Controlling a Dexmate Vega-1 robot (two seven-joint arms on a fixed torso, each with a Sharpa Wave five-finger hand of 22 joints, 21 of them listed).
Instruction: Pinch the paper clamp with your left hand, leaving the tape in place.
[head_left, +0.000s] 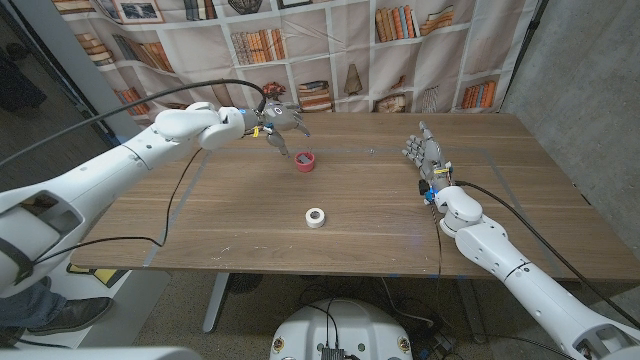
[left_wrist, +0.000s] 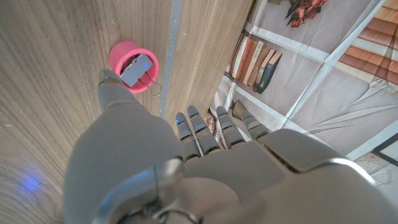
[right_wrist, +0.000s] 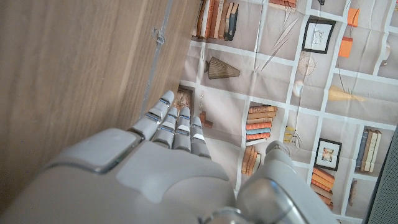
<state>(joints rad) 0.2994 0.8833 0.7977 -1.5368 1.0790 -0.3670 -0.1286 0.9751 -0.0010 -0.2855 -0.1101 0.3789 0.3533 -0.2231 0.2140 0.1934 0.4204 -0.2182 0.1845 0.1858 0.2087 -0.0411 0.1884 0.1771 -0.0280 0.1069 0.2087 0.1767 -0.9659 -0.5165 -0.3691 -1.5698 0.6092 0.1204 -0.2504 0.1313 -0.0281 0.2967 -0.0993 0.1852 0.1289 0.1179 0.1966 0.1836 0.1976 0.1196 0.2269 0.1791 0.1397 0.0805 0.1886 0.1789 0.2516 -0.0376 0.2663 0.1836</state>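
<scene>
Wooden table (head_left: 350, 215) before bookshelf backdrop, paper clamp (head_left: 306, 162) on pink tape roll at far middle, left hand (head_left: 277, 120) hovering just beside it, fingers spread, white tape roll (head_left: 316, 217) nearer, right hand (head_left: 426, 155) open, apart.

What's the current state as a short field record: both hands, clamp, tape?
left hand: raised over the table's far side, fingers apart, holding nothing
right hand: at the table's right side, fingers extended, holding nothing
paper clamp: on the pink tape roll, ungripped
white tape roll: lying alone nearer the table's front edge
</scene>
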